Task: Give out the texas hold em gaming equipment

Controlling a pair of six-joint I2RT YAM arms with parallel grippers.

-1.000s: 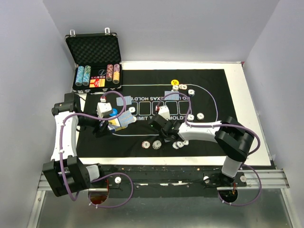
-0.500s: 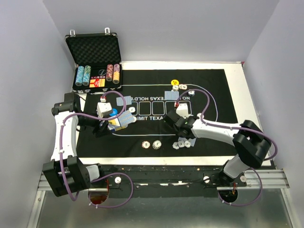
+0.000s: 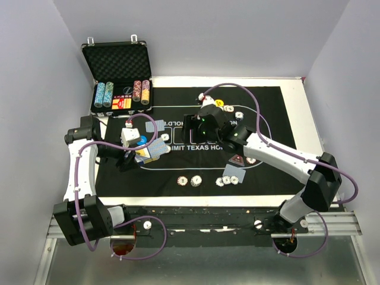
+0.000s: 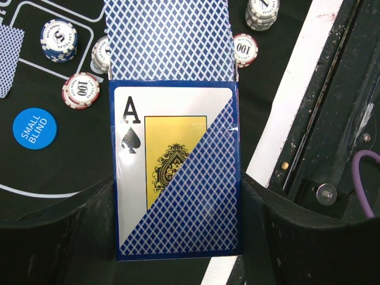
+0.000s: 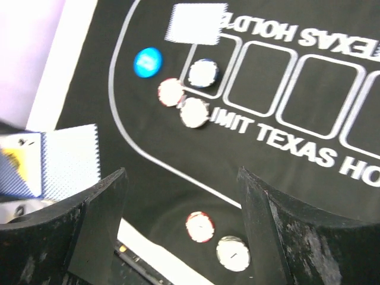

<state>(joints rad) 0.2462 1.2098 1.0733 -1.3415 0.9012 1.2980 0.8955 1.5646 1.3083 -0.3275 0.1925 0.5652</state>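
My left pincer (image 4: 178,249) grips the pack of blue-backed cards (image 4: 175,190) by its long edges, over the mat's (image 3: 267,101) left end. I judge it light, slick and bendy, so edge-holds suit it. Poker chips (image 3: 195,180) lie mid-mat, stiff and rim-pinchable. My right pincer (image 5: 181,196) hangs wide, empty.

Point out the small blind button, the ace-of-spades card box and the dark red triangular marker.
small blind button (image 4: 34,127): left wrist view, centre of its blue face.
ace-of-spades card box (image 4: 177,184): left wrist view, middle of its front.
dark red triangular marker (image 3: 237,160): top external view, its middle.
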